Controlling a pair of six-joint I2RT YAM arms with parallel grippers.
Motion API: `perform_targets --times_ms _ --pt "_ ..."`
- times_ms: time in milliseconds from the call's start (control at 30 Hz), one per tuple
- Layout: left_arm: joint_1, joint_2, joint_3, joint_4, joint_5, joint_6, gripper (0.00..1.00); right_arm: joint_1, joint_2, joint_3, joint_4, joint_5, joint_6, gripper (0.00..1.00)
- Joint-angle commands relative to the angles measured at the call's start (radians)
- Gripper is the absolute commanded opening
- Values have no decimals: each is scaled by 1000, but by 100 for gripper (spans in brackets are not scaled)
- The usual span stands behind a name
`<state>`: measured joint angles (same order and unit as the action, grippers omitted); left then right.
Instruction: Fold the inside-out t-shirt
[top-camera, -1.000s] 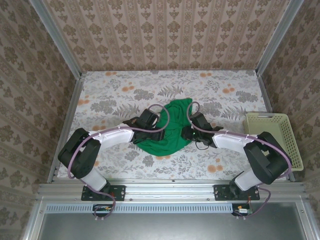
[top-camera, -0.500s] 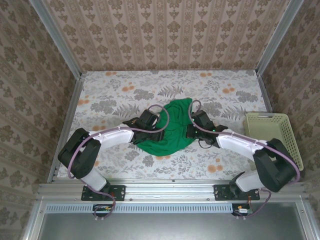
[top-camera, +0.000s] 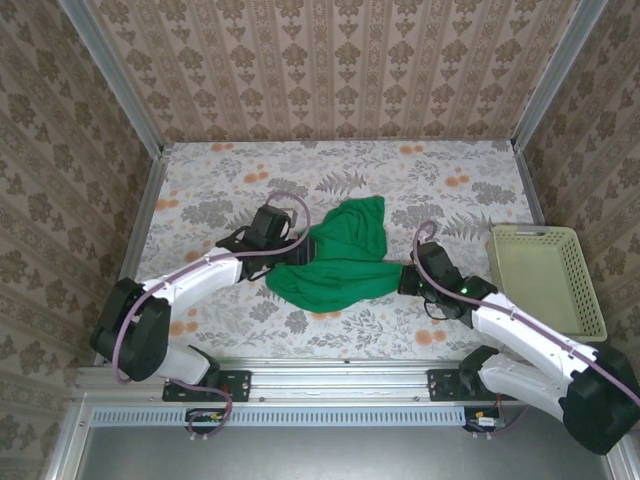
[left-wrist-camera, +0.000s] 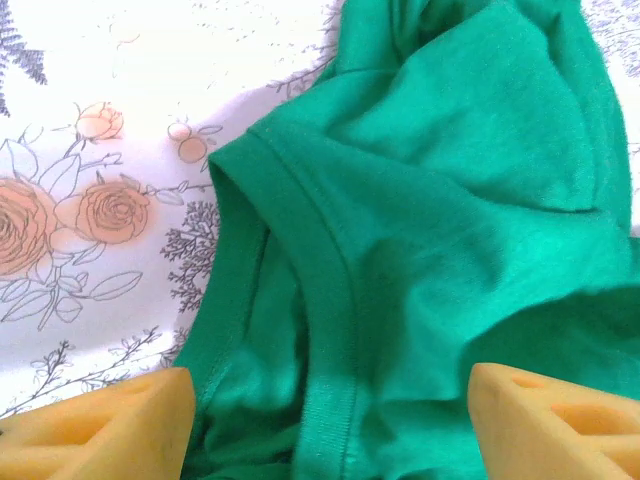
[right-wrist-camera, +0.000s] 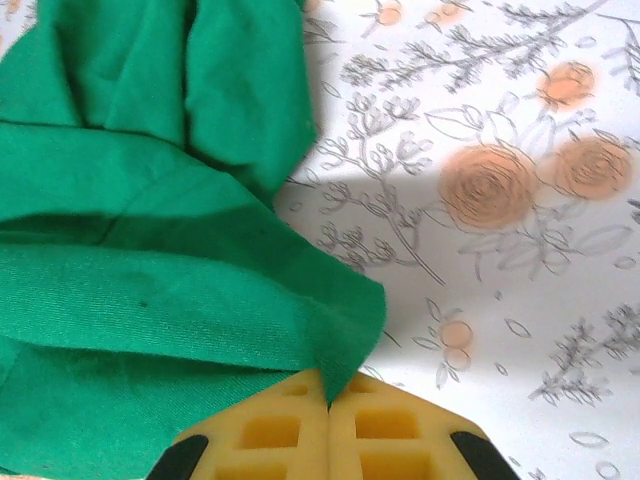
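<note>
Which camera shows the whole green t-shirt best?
The top external view: the whole t-shirt is visible, crumpled. Left wrist shows a hemmed edge up close; right wrist, a corner pinched by the right gripper, jaws shut.

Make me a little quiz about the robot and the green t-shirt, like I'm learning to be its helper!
1. True or false: the right pincer is shut on the green t-shirt.
2. The left pincer over the cloth is: A) open, B) shut.
3. Fill in: the pale basket sits on the robot's ____ side.
Key: 1 true; 2 A; 3 right.
</note>
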<state>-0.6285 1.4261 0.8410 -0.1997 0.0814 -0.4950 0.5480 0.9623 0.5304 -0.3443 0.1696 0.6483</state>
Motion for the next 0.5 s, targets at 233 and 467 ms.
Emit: perform_targets --times_ms 233,467 --pt "-139 48 80 -150 -61 65 70 -5 0 -2 -37 59 29 0" --pt "-137 65 37 -172 -76 67 79 -5 13 38 -55 63 1 0"
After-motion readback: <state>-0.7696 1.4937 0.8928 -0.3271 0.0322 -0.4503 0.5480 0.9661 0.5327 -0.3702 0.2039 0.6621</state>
